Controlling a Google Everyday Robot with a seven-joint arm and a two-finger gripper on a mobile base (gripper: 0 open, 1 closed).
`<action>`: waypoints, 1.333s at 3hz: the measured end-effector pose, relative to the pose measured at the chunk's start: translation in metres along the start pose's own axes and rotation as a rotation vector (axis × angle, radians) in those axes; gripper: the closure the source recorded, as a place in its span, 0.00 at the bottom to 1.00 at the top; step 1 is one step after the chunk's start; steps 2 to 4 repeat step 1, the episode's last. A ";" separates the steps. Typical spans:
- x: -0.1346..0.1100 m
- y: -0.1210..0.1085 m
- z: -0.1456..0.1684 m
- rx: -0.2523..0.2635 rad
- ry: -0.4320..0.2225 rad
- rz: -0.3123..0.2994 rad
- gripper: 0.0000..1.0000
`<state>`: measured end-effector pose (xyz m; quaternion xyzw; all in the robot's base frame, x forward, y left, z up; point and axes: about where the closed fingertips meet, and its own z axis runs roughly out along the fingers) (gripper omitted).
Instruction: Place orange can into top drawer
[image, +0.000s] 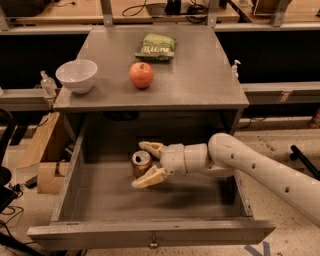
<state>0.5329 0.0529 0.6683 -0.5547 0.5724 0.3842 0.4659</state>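
The orange can (141, 163) stands upright with its silver top up on the floor of the open top drawer (150, 232), left of the middle. My gripper (138, 165) reaches in from the right. Its two pale fingers (151, 147) are spread apart on either side of the can, one behind it and one in front, with gaps showing. The white arm (260, 172) crosses the drawer's right wall. The drawer's small knob (153, 245) shows on the front panel.
On the grey table top (200, 75) lie a red apple (141, 75), a white bowl (76, 75) and a green chip bag (156, 46). A cardboard box (40, 150) stands on the floor at the left. Desks run along the back.
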 end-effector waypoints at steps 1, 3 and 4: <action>0.000 0.000 0.000 -0.001 0.000 0.000 0.00; 0.000 0.000 0.000 -0.001 0.000 0.000 0.00; 0.000 0.000 0.000 -0.001 0.000 0.000 0.00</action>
